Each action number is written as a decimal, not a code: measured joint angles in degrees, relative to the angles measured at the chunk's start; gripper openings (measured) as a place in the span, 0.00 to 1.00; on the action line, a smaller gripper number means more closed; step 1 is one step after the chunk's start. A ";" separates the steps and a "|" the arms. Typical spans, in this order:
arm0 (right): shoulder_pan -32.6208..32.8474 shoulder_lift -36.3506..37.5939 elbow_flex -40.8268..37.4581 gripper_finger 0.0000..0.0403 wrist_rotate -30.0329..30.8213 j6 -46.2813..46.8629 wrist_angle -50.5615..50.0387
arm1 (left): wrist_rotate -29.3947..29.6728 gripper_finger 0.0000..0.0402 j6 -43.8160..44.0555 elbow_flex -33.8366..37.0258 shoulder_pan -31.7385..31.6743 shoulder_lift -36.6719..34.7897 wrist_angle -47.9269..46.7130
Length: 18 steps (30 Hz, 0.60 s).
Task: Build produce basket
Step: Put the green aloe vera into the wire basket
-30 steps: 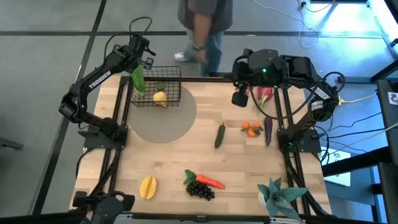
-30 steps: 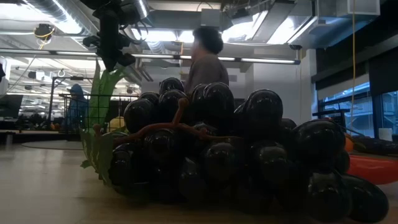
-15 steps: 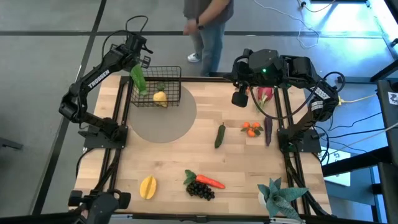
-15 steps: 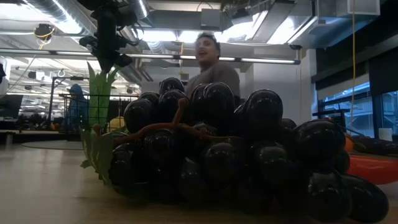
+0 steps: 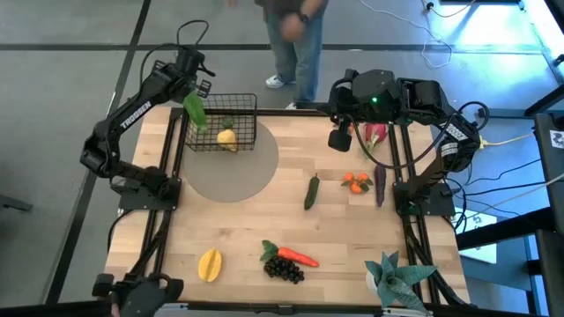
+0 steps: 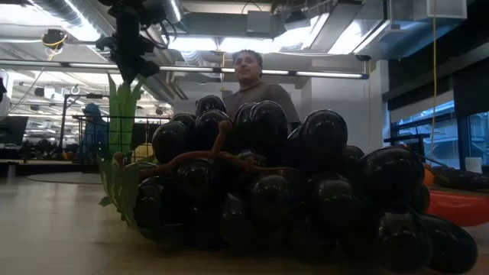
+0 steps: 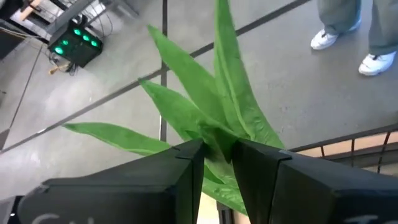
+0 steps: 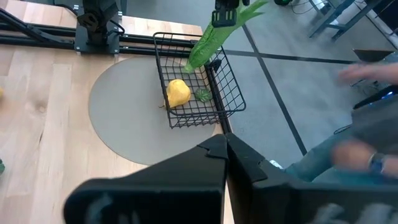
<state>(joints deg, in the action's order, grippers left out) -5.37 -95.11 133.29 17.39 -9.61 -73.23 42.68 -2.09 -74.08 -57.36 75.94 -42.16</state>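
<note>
Basket: black wire basket at the far left corner of the surface, standing on a grey round mat.
Already inside: 1 yellow fruit with a small round green vegetable beside it, as the right wrist view shows too.
Going in now: the leek, standing tilted with its lower end inside the basket at the left wall and its leafy top sticking out above the rim.
Left hand: directly above the leek at the basket's left side; the fingers stand slightly apart around the leaves, so the grip looks loosened, though I cannot tell whether they are quite clear of them.
Right hand: fingers closed on nothing, hanging over the far right part of the surface, waiting.
Still on the surface: cucumber, tangerines, eggplant, dragon fruit at the far right edge, carrot, grapes, and 1 more yellow fruit near the front.
Not produce: the spiky plant at the front right corner.
Progress, as I judge it: early; 3 pieces are in or nearly in, and 7 remain to collect.
Next need, as I judge it: the left hand must clear the leek without tipping it out.
</note>
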 joint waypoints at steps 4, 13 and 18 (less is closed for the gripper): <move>0.00 0.00 0.02 0.00 0.06 0.26 -0.30 | -0.81 0.17 -0.02 0.00 0.91 -2.37 -1.14; 0.00 0.00 0.00 0.00 1.00 0.31 -0.57 | -6.40 0.17 0.46 0.00 0.89 -3.23 -2.44; 0.00 0.00 0.00 0.00 1.00 0.27 -0.55 | -7.53 0.17 2.82 -0.02 0.87 -1.83 -1.79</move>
<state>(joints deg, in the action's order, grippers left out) -5.37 -95.11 133.29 18.39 -9.34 -73.78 35.14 0.74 -74.11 -56.49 74.11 -43.95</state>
